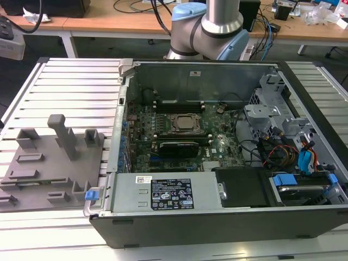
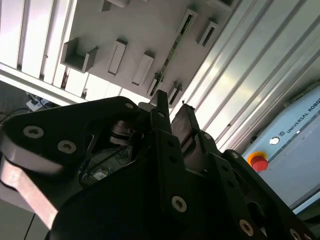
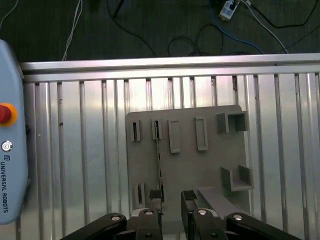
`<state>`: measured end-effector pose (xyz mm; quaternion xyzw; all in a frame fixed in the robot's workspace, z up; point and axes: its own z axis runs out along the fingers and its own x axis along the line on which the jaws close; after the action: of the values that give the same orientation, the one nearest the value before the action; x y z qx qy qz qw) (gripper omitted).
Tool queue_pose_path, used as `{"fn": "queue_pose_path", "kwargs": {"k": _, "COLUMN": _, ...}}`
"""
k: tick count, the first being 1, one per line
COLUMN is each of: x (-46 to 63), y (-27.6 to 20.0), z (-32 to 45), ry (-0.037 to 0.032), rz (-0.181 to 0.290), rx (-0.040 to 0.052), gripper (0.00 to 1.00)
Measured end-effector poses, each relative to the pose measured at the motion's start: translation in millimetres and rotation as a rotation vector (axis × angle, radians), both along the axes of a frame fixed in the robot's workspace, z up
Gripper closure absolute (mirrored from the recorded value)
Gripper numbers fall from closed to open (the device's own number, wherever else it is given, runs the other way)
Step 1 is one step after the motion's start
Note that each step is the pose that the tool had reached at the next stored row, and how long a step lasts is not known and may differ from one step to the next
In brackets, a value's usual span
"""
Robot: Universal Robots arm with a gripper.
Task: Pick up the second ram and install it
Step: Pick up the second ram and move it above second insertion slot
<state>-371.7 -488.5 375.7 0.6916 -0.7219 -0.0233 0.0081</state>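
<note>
Ribbed metal tabletop in a cluttered workshop.
The silver slatted tabletop spans the exterior view from left to right. Along that view's top edge runs a wooden desk strewn with dark cables. In the first wrist view, dark floor lies beyond the tabletop's bright, light-catching rim.
</note>
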Motion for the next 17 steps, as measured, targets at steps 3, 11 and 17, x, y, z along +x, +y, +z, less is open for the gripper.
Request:
{"fn": "queue_pose_path", "kwargs": {"k": 3, "x": 0.0, "y": 0.0, "z": -0.2, "ry": 0.0000, "rz": 0.000, "rx": 0.0000, "gripper": 0.70}}
{"fn": "queue_pose_path", "kwargs": {"k": 11, "x": 0.0, "y": 0.0, "z": -12.1, "ry": 0.0000, "rz": 0.000, "rx": 0.0000, "gripper": 0.70}}
{"fn": "queue_pose_path", "kwargs": {"k": 17, "x": 0.0, "y": 0.0, "z": -19.3, "ry": 0.0000, "rz": 0.000, "rx": 0.0001, "gripper": 0.70}}
